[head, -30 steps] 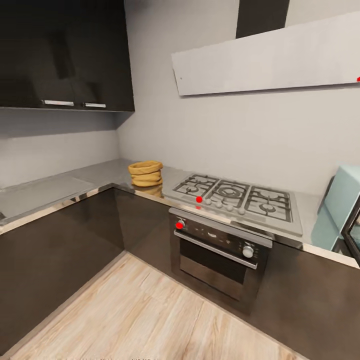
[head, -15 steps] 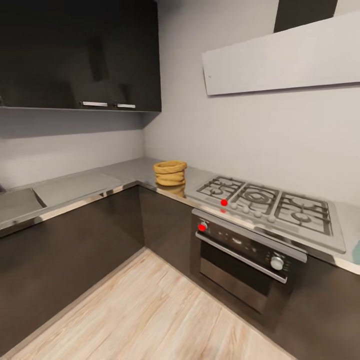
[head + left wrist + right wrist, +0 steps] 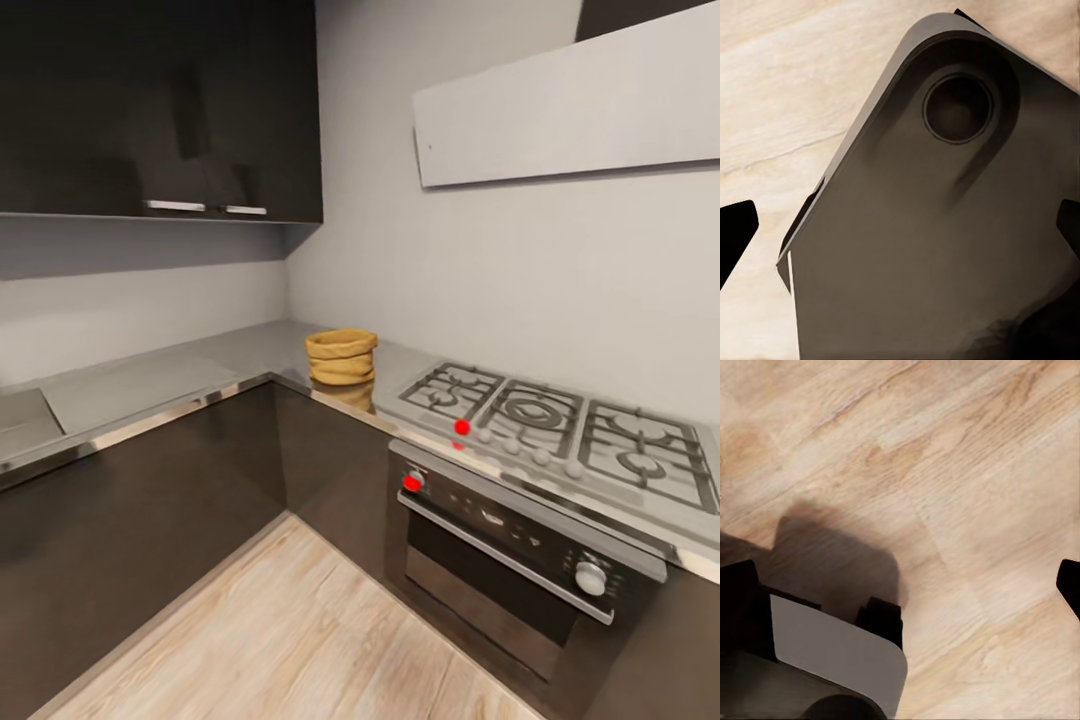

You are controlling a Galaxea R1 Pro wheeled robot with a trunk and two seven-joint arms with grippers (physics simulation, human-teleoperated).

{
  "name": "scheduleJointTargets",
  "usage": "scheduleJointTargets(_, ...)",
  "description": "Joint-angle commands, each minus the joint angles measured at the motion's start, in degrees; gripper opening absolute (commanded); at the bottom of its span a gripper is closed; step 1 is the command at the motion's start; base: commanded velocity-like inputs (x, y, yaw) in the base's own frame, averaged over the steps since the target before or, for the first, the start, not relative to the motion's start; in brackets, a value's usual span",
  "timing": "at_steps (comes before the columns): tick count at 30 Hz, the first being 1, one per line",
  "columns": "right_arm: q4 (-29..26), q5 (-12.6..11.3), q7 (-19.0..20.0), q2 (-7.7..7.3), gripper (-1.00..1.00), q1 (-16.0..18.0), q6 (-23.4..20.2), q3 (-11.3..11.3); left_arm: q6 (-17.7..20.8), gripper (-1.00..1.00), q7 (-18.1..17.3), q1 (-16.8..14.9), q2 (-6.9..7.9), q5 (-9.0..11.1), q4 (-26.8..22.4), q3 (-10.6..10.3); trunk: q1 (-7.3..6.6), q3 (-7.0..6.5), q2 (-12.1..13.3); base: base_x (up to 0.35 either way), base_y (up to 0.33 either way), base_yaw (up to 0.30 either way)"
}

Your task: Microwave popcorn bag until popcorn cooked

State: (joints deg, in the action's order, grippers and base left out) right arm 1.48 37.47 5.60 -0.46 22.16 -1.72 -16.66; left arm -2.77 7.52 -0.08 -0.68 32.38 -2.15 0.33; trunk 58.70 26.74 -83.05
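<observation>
From the head, the bag [image 3: 342, 357] stands upright on the countertop [image 3: 150, 385] near the inner corner, just beside the hob [image 3: 560, 425], with the oven [image 3: 510, 560] under the hob and dark cabinets [image 3: 160, 100] above. The left wrist looks over a dark robot part [image 3: 937, 225] above the wood floor [image 3: 772, 97]; its black fingertips [image 3: 735, 232] sit at opposite edges, jaws spread. The right wrist sees floor [image 3: 945, 472] and two fingertips [image 3: 1069, 585]; its jaws are spread.

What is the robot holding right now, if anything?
Nothing. The popcorn bag sits untouched on the countertop, and both wrist views look down at the wood floor with fingertips spread and nothing between them.
</observation>
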Motion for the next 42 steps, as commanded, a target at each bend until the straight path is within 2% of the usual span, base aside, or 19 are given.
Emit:
scheduleJointTargets(1,-0.59,0.45,0.30,1.48,1.00,0.07,-2.78,-0.21,-0.08,1.00,0.21,-0.01,-0.02,0.06,-0.05,0.02,0.03,0.05,-0.02,0.322,0.000,0.000)
scheduleJointTargets(2,-1.58,0.49,0.44,3.25,1.00,-0.02,-5.44,0.03,-0.07,1.00,0.21,-0.01,-0.02,0.06,-0.05,0.02,0.03,0.05,-0.02,0.322,0.000,0.000)
scheduleJointTargets(4,-7.38,0.61,1.72,8.21,1.00,-0.07,-14.58,0.43,0.03,1.00,0.20,-0.01,-0.02,0.05,-0.05,0.02,0.03,0.05,-0.02,0.322,0.000,0.000)
scheduleJointTargets(5,-13.36,0.60,3.57,10.46,1.00,0.11,-21.00,0.59,0.12,1.00,0.19,-0.01,-0.02,0.05,-0.05,0.02,0.03,0.05,-0.02,0.322,0.000,0.000)
scheduleJointTargets(6,-21.52,0.56,6.69,10.46,1.00,0.33,-27.60,1.32,0.17,1.00,0.20,-0.01,-0.02,0.05,-0.05,0.02,0.03,0.05,-0.02,0.322,0.000,0.000)
scheduleJointTargets(7,-31.58,0.42,11.92,10.46,1.00,0.92,-34.68,4.58,0.18,1.00,0.21,-0.01,-0.02,0.05,-0.05,0.02,0.03,0.05,-0.02,0.322,0.000,0.000)
scheduleJointTargets(9,-50.03,-0.41,23.43,10.46,1.00,2.64,-48.63,14.33,-0.05,1.00,0.21,-0.01,-0.02,0.05,-0.05,0.02,0.03,0.05,-0.02,0.234,0.000,0.000)
scheduleJointTargets(10,-61.36,-1.48,28.91,10.46,1.00,4.71,-58.20,19.00,-0.15,1.00,0.21,-0.01,-0.02,0.07,-0.05,0.02,0.03,0.05,-0.02,0.069,0.000,0.000)
scheduleJointTargets(12,-69.02,-3.12,31.72,10.46,1.00,9.01,-58.28,21.57,-0.19,1.00,0.21,-0.01,-0.02,0.11,-0.05,0.02,0.03,0.05,-0.02,0.033,0.000,0.000)
scheduleJointTargets(13,-71.63,-4.78,32.68,10.46,1.00,13.69,-58.28,22.48,-0.21,1.00,0.21,-0.01,-0.02,0.12,-0.05,0.02,0.03,0.05,-0.02,0.014,0.000,0.000)
scheduleJointTargets(14,-72.28,-6.23,33.04,10.46,1.00,17.45,-58.28,22.79,-0.21,1.00,0.21,-0.01,-0.02,0.13,-0.05,0.02,0.03,0.05,-0.02,0.009,0.000,0.000)
scheduleJointTargets(15,-71.88,-8.74,33.36,10.46,1.00,23.36,-58.28,23.06,-0.22,1.00,0.21,-0.01,-0.02,0.16,-0.05,0.02,0.03,0.05,-0.02,0.005,0.000,0.000)
scheduleJointTargets(17,-67.04,-14.75,33.52,10.46,1.00,37.41,-58.28,23.13,-0.22,1.00,0.21,-0.01,-0.02,0.21,-0.05,0.02,0.03,0.05,-0.02,0.001,0.000,0.000)
scheduleJointTargets(18,-64.03,-16.02,33.41,10.46,1.00,43.26,-58.28,22.96,-0.22,1.00,0.21,-0.01,-0.02,0.22,-0.05,0.02,0.03,0.05,-0.02,0.000,0.000,0.000)
scheduleJointTargets(19,-62.09,-16.49,33.32,10.46,1.00,46.65,-58.28,22.76,-0.24,1.00,0.21,-0.01,-0.02,0.22,-0.05,0.02,0.03,0.05,-0.02,0.000,0.000,0.000)
scheduleJointTargets(21,-54.37,-17.10,32.86,10.46,1.00,57.24,-58.28,19.65,-0.24,1.00,0.21,-0.01,-0.02,0.13,-0.05,0.02,0.03,0.05,-0.02,0.000,0.000,0.000)
scheduleJointTargets(24,-52.40,-17.06,32.27,10.46,1.00,61.02,-58.28,15.98,-0.30,1.00,0.21,-0.01,-0.02,0.06,-0.05,0.02,0.03,0.05,-0.02,0.000,0.000,0.000)
scheduleJointTargets(36,-53.17,-17.07,27.01,10.46,1.00,61.51,-58.28,15.44,0.32,1.00,-0.65,-0.01,0.06,0.13,-0.13,-0.07,0.03,0.05,-0.02,0.110,0.004,0.000)
scheduleJointTargets(42,-53.08,-17.10,26.79,10.46,1.00,61.52,-58.28,15.43,0.49,1.00,-5.29,-0.01,0.93,0.20,-0.05,-0.17,0.03,0.05,-0.02,0.319,0.097,0.000)
